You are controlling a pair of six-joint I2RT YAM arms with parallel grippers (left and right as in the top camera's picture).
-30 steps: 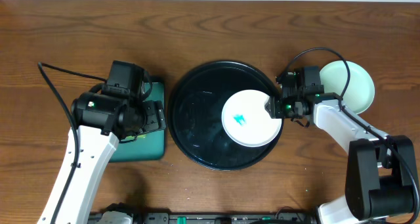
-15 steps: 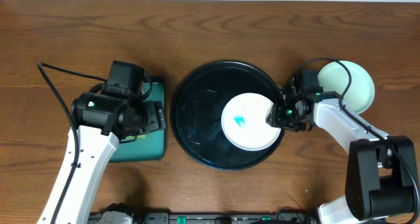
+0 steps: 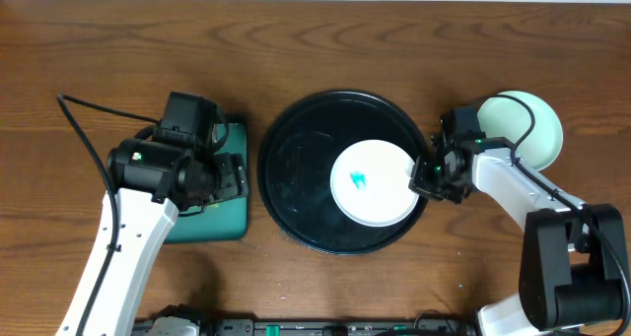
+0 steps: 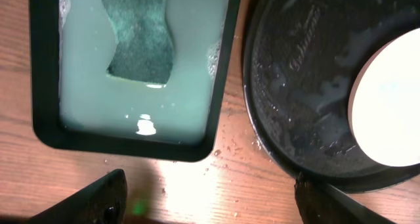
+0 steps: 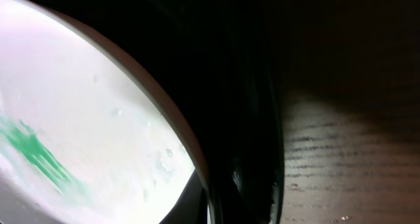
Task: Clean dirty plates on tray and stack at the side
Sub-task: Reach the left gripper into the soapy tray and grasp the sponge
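Note:
A white plate (image 3: pixel 375 183) with a teal smear lies in the right half of the round black tray (image 3: pixel 296 168). My right gripper (image 3: pixel 426 175) is at the plate's right edge, shut on its rim. In the right wrist view the white plate (image 5: pixel 79 119) fills the left side, and its rim runs down into my right gripper (image 5: pixel 223 207) against the dark tray (image 5: pixel 243 86). A pale mint plate (image 3: pixel 527 129) rests on the table to the right of the tray. My left gripper (image 4: pixel 210 198) hangs open, holding nothing.
A teal rectangular tray (image 4: pixel 222 86) of soapy water with a dark green sponge (image 4: pixel 141 33) in it stands left of the black tray (image 4: pixel 295 86). My left arm (image 3: pixel 128 228) reaches over it. A black cable (image 3: pixel 84 129) trails at the far left.
My right gripper has dropped slightly and shut on the white plate's right rim. The plate has slid a little to the left. The left arm has not moved.

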